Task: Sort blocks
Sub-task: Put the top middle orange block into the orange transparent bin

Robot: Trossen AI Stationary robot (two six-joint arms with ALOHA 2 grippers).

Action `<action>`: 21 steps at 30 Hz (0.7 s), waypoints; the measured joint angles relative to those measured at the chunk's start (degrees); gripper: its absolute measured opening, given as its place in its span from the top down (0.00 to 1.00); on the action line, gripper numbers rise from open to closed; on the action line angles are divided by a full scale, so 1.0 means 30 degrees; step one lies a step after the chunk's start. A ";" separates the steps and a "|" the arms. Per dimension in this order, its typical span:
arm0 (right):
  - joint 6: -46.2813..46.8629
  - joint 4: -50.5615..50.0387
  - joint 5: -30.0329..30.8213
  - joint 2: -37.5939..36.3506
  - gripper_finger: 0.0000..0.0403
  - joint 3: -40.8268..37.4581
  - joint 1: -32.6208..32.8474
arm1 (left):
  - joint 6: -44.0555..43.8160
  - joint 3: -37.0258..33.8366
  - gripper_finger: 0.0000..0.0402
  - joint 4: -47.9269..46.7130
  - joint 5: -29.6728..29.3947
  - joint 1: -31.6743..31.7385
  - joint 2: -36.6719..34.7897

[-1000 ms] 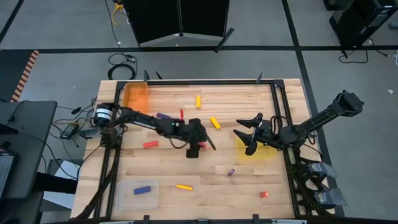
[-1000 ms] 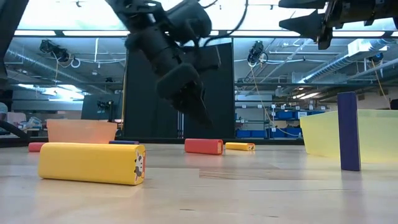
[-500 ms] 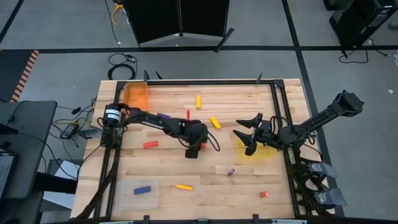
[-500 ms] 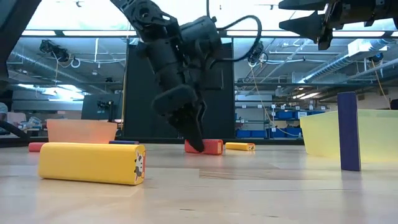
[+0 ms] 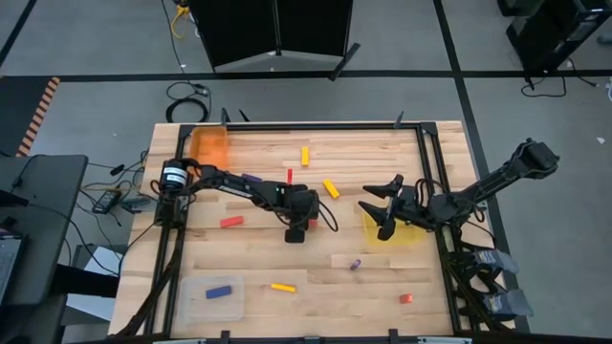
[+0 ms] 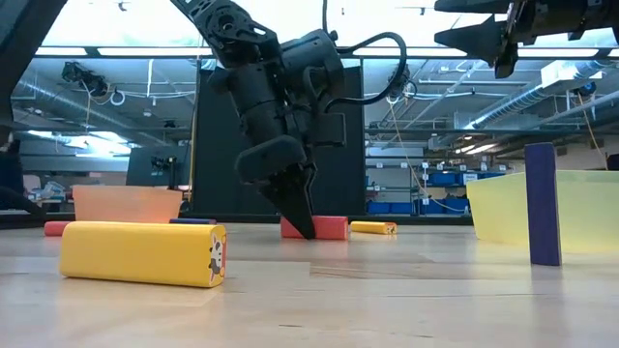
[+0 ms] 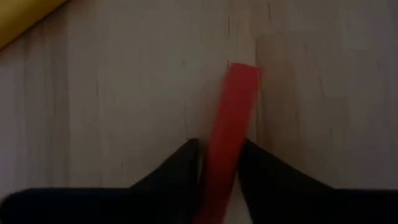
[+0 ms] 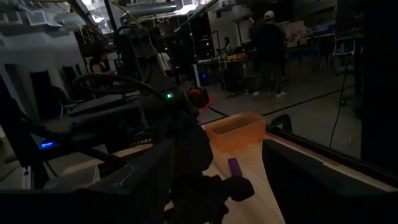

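Wooden counter: our left gripper has its jaws clenched on a red block; right gripper hangs released. Off-centre grip may let it pivot.

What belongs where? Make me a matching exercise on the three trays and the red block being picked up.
Things:
1. orange tray
2. yellow tray
3. clear tray
4. red block

Places:
A. between the fingers of the left gripper
B. holding a blue block
C. under the open right gripper
D. in a corner near the left arm's base

Pairs: 1-D, 2-C, 3-B, 4-A
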 joint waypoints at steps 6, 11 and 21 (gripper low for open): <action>0.0007 0.0158 0.0000 0.0000 0.37 0.0000 0.0213 | -0.0195 0.0000 0.84 0.0086 -0.0202 0.0022 -0.0007; 0.0011 0.0317 0.0000 0.0000 0.37 -0.0007 0.0391 | -0.0520 -0.0051 0.84 0.0961 -0.0345 -0.0037 -0.0058; 0.0007 0.0452 0.0004 0.0000 0.37 -0.0003 0.0824 | -0.2077 -0.0078 0.84 0.2429 -0.1129 -0.0066 -0.0683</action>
